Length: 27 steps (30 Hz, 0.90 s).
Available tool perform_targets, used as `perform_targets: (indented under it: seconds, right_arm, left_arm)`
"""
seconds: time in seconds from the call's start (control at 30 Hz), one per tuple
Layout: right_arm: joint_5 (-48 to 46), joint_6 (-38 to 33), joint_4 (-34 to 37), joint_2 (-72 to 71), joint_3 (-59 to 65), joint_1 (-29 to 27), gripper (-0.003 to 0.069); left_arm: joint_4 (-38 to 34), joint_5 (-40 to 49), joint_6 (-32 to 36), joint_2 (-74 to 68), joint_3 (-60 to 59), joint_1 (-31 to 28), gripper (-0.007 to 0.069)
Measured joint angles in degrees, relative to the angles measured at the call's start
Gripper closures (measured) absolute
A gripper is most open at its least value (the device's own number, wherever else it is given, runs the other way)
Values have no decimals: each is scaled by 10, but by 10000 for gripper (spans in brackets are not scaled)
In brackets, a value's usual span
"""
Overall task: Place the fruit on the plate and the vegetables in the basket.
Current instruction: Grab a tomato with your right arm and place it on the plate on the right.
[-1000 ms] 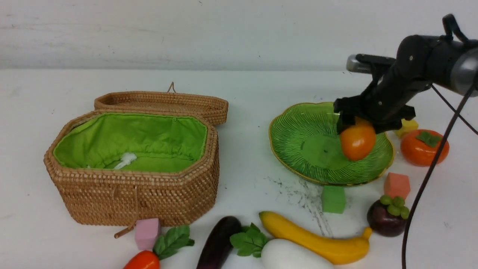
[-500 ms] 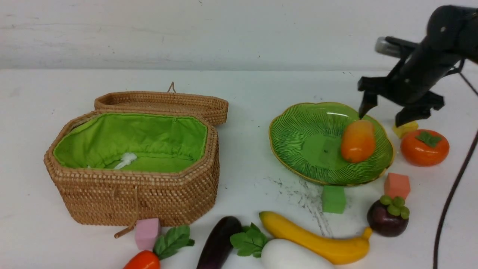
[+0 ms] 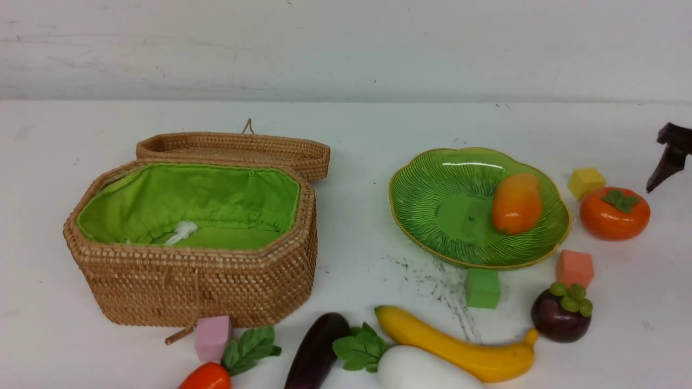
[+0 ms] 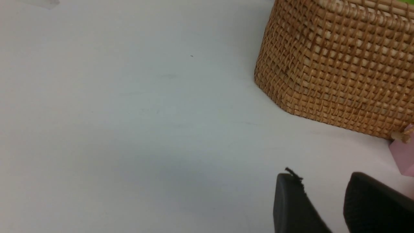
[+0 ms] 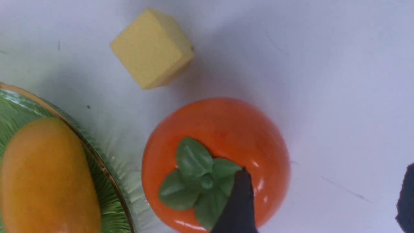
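The mango [image 3: 516,202] lies on the right side of the green plate [image 3: 427,183]. The persimmon [image 3: 613,213] sits right of the plate; the mangosteen [image 3: 561,313] and banana [image 3: 459,348] are in front. The radish [image 3: 421,370], eggplant [image 3: 316,351] and carrot [image 3: 208,377] lie along the front edge. The open basket [image 3: 194,281] stands at the left. My right gripper [image 5: 323,191] is open and empty above the persimmon [image 5: 216,155], one finger over its leaf cap. My left gripper [image 4: 321,194] is open and empty beside the basket wall [image 4: 336,71].
Foam cubes lie about: yellow [image 3: 585,181] behind the persimmon, salmon [image 3: 574,267] and green [image 3: 482,287] in front of the plate, pink [image 3: 213,336] by the basket's front. The basket lid [image 3: 232,148] lies open behind it.
My right gripper let go of the mango onto the plate, rose and drew back to the right, over the persimmon. The mango stays on the plate.
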<state>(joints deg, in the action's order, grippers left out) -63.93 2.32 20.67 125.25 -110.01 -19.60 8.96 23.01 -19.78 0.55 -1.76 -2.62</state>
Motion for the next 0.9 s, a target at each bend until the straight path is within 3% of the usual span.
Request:
perform_targets:
  seconds: [0.43, 0.57, 0.9]
  right_arm:
    - [41, -35, 103, 62, -5, 1, 78]
    - [28, -68, 127, 64, -7, 1, 231]
    - [-28, -70, 72, 19, 1, -1, 236]
  left_arm:
    - [0, 0, 0, 0, 0, 0, 386]
    - [0, 0, 0, 0, 0, 0, 386]
    - [0, 0, 0, 0, 0, 0, 386]
